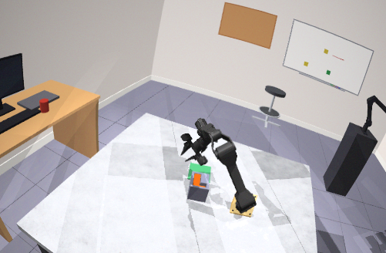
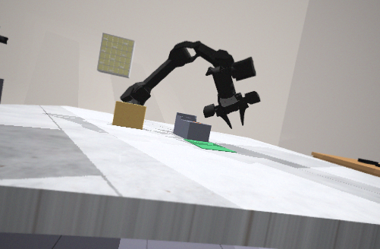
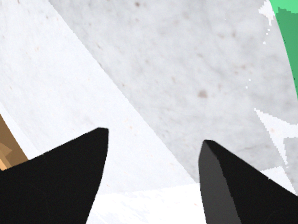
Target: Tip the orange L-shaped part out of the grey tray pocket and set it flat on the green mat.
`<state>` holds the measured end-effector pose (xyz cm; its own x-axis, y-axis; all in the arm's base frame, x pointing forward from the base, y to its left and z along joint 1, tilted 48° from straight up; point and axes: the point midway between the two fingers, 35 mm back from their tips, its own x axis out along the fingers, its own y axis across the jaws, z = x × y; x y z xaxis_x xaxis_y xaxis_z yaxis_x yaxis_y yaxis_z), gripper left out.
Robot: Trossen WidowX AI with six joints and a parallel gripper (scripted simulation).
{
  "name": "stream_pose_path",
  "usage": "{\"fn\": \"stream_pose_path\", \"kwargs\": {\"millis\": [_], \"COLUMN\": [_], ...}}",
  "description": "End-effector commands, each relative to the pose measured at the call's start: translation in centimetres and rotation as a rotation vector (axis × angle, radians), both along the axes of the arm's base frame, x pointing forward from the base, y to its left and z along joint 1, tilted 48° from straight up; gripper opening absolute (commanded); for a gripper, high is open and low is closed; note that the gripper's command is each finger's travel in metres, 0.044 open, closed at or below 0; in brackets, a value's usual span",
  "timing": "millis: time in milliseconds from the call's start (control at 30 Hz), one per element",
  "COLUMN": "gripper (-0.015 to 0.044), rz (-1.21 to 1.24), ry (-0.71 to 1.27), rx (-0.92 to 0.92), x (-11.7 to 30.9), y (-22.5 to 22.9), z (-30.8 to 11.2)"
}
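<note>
The orange part (image 1: 197,179) lies in the pocket of the grey tray (image 1: 198,193) (image 2: 199,131); only a thin orange sliver shows over the tray's top in the exterior view, and neither end visibly stands up. The green mat (image 1: 199,168) (image 2: 215,147) (image 3: 290,50) lies flat against the tray's side, with nothing seen on it. My gripper (image 1: 183,157) (image 2: 237,127) (image 3: 155,144) is partly open and empty, pointing down in the air beyond the mat, off to its side. The tray and the part are out of the wrist view.
The arm's yellow base (image 1: 233,210) (image 2: 129,115) stands on the white table (image 1: 125,208) (image 2: 161,182) beside the tray. The tray's walls rise above the mat. A wooden desk (image 1: 75,94) with a red cup (image 1: 44,106) stands apart from the table.
</note>
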<state>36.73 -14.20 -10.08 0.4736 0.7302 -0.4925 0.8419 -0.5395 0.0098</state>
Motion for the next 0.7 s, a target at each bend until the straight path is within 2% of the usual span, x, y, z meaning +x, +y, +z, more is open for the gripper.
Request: {"fn": "stream_pose_path", "kwargs": {"millis": [0, 300, 667], "gripper": [0.018, 0.018, 0.018], "rz": [0.416, 0.855, 1.347], "ry": [-0.322, -0.674, -1.137], "rx": [-0.294, -0.48, -0.554], "x": [-2.0, -5.1, -9.6], "y": [1.8, 3.6, 6.0], "z": [5.4, 10.6, 16.4]}}
